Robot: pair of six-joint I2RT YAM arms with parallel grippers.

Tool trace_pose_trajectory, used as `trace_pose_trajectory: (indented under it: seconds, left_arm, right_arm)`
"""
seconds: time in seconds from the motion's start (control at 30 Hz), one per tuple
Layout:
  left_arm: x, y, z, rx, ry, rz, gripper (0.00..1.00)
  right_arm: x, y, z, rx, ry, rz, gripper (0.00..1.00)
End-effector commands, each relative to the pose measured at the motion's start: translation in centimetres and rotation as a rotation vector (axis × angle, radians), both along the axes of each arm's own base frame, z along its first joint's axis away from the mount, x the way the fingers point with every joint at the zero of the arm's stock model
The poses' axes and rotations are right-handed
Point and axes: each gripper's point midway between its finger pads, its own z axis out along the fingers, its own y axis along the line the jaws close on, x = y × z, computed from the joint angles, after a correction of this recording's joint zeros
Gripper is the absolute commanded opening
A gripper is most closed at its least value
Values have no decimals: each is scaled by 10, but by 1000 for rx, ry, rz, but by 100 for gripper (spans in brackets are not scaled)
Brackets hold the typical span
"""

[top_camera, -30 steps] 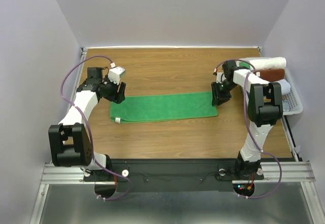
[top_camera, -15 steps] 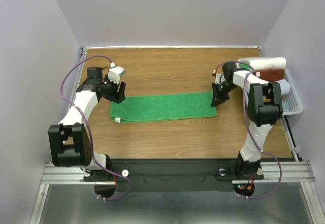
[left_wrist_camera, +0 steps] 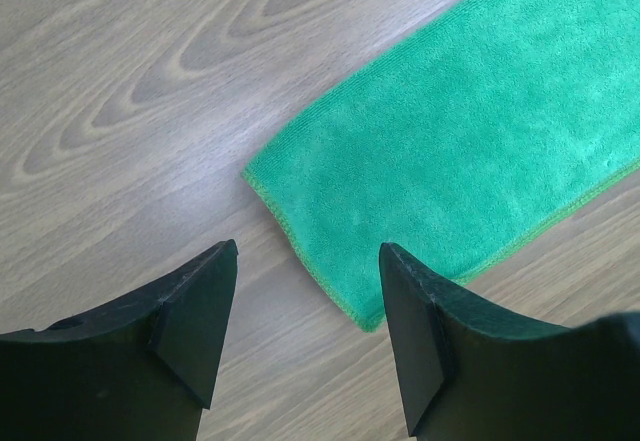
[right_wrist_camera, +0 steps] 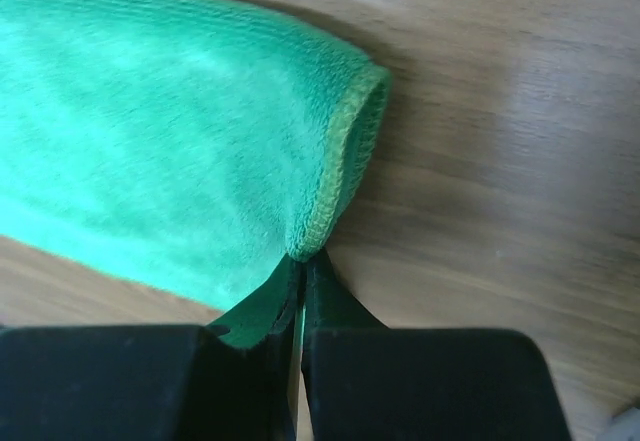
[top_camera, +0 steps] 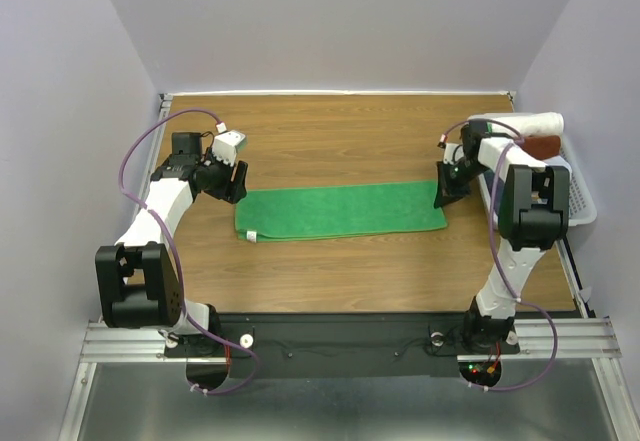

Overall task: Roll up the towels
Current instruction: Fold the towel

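Observation:
The bright green towel (top_camera: pixel 340 211) lies flat as a long folded strip across the middle of the wooden table. My right gripper (top_camera: pixel 449 191) is shut on the towel's right end; the right wrist view shows the jaws pinching the towel's hemmed edge (right_wrist_camera: pixel 335 196), which is lifted slightly. My left gripper (top_camera: pixel 236 185) is open and empty just left of the towel's left end; the left wrist view shows the towel's corner (left_wrist_camera: pixel 300 201) lying ahead of and between the fingers (left_wrist_camera: pixel 190 321). The pale bluish-white towel is hidden or out of view.
A white basket (top_camera: pixel 575 206) stands at the table's right edge, holding a long cream-white rolled towel (top_camera: pixel 525 124) and a brown rolled towel (top_camera: pixel 545 145). White walls enclose the back and sides.
My right gripper has pulled the towel's right end to the right, and the whole towel slid right, away from my left gripper. The left arm has not moved.

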Motion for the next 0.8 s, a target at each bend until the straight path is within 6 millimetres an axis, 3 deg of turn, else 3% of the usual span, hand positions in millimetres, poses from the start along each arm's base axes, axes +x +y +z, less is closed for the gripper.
trace_pose_trajectory:
  seconds: [0.0, 0.13, 0.17, 0.57, 0.77]
  left_arm:
    - [4, -5, 12, -34, -21, -1, 70]
    - [5, -6, 14, -41, -15, -5, 76]
    - [5, -6, 15, -42, -18, -8, 98]
    - [8, -1, 22, -46, -28, 22, 99]
    - [8, -1, 17, -79, 3, 41, 99]
  right_arm:
    - [6, 24, 39, 106, -56, 76, 1]
    - [4, 63, 61, 213, -78, 140, 1]
    - [3, 71, 64, 227, -79, 156, 0]
    - [-11, 163, 74, 423, 4, 276, 1]
    - [-7, 197, 64, 465, 35, 280, 0]
